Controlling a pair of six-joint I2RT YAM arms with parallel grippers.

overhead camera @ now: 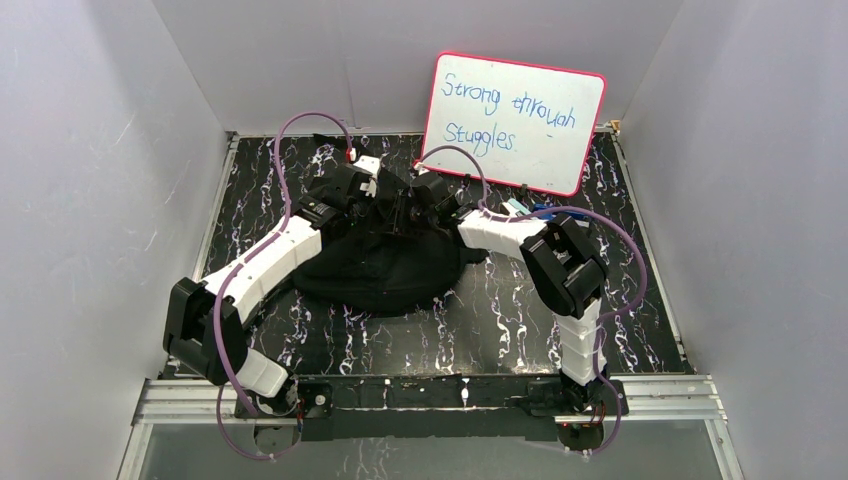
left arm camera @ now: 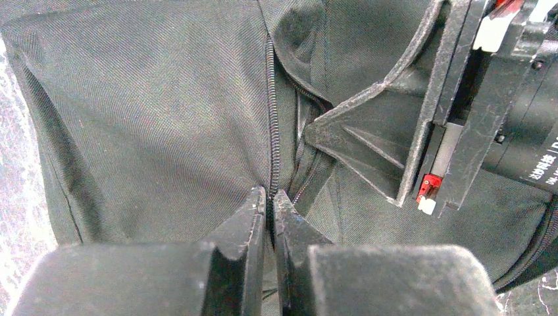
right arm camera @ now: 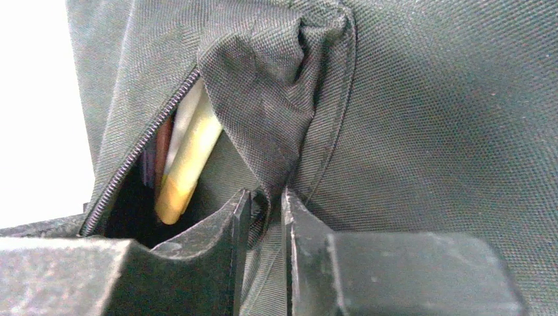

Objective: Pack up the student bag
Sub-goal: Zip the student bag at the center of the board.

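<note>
Bag (overhead camera: 385,270): black, slumped at the centre of the black marbled surface (overhead camera: 520,320). Long axis roughly left to right, zip opening toward the far wall.
Left hand (left arm camera: 270,199): pinched tight on the bag's zip seam.
Right hand (right arm camera: 266,197): narrow, with a fabric fold between its fingers.
Grey walls (overhead camera: 100,150) on three sides; whiteboard (overhead camera: 515,120) at the back.

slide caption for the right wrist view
Right gripper pinches a fold of the student bag beside its open zip.
</note>
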